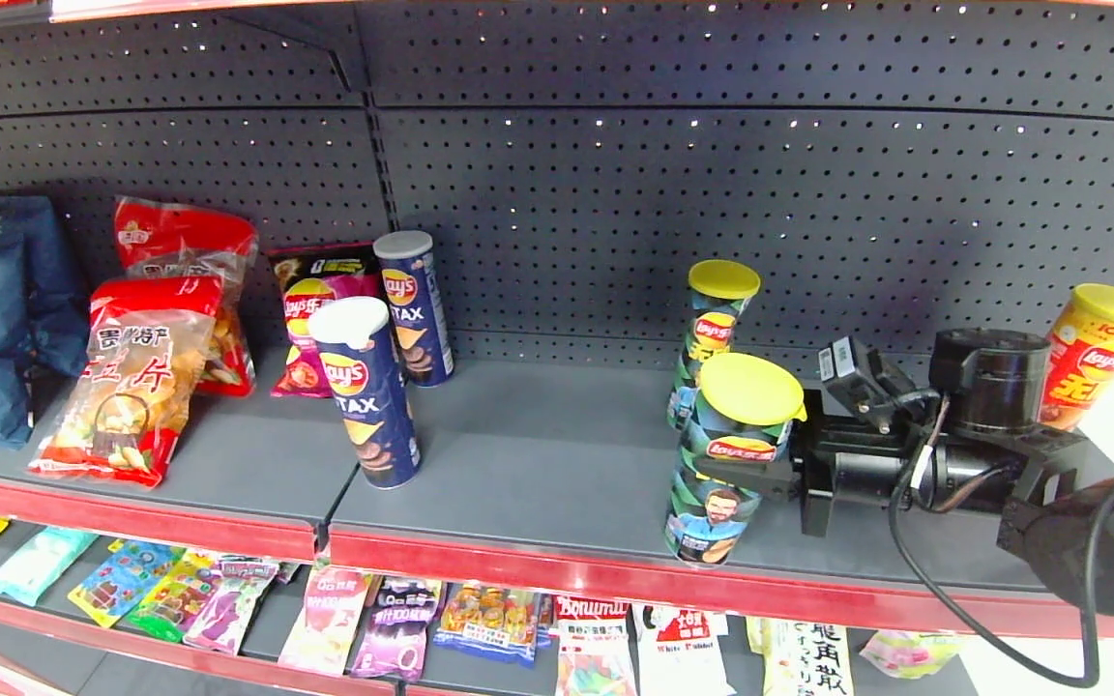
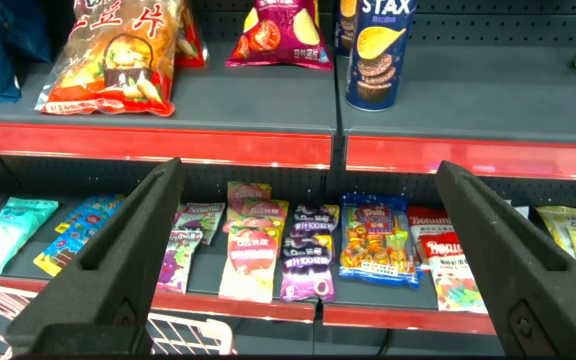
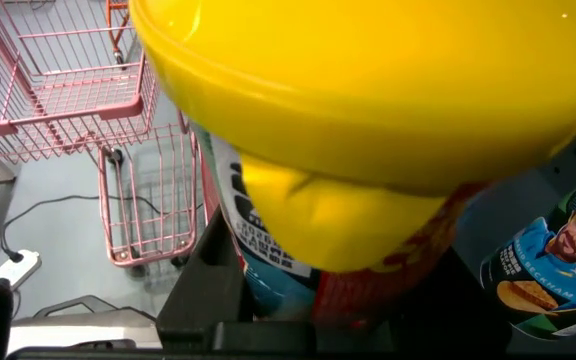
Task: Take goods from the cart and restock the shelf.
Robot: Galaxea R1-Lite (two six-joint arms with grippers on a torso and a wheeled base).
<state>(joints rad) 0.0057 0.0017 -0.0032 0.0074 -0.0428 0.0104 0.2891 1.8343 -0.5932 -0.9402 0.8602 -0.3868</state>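
Right gripper (image 1: 739, 471): fingers closed on a green chip can (image 1: 723, 517) with a yellow lid, held upright at the front edge of the grey shelf (image 1: 538, 454), just in front of a matching can (image 1: 715, 324). We note the left gripper (image 2: 308, 175) fingers spread wide, empty, facing snack packets (image 2: 298, 250).

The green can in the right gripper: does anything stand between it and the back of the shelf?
Yes. Another yellow-lidded green can stands right behind the held can, which the right gripper clamps at the shelf's front edge. The shelf board to its left, toward the blue can, offers room.
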